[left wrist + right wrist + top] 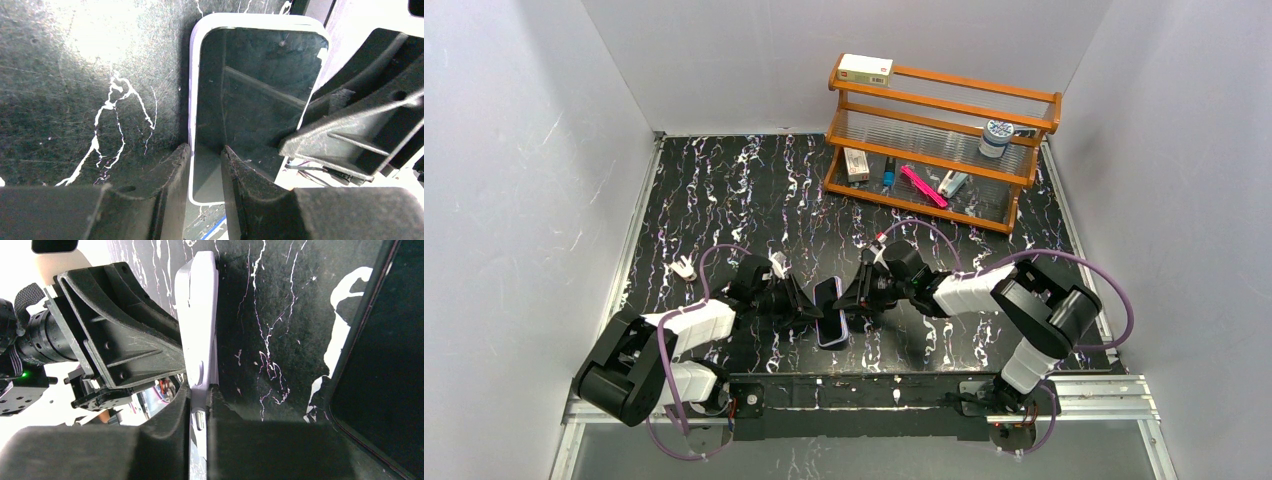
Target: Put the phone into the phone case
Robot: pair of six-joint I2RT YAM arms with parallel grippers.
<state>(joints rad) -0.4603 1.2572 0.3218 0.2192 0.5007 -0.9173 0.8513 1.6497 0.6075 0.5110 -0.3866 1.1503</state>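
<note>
Now left fingers (245, 185) open around phone case (193, 90) edge; right fingers (170, 432) pinching same case.

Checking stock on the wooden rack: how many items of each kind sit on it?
Boxes: 2, white box and small pale box
Round container: 1
Pens or markers: 2, blue pen and pink marker
White-and-teal item, kind unclear: 1
Total: 6

Thin pale lavender phone case (197, 340) tilted up on edge, black glossy phone (385, 370) just beside
</note>
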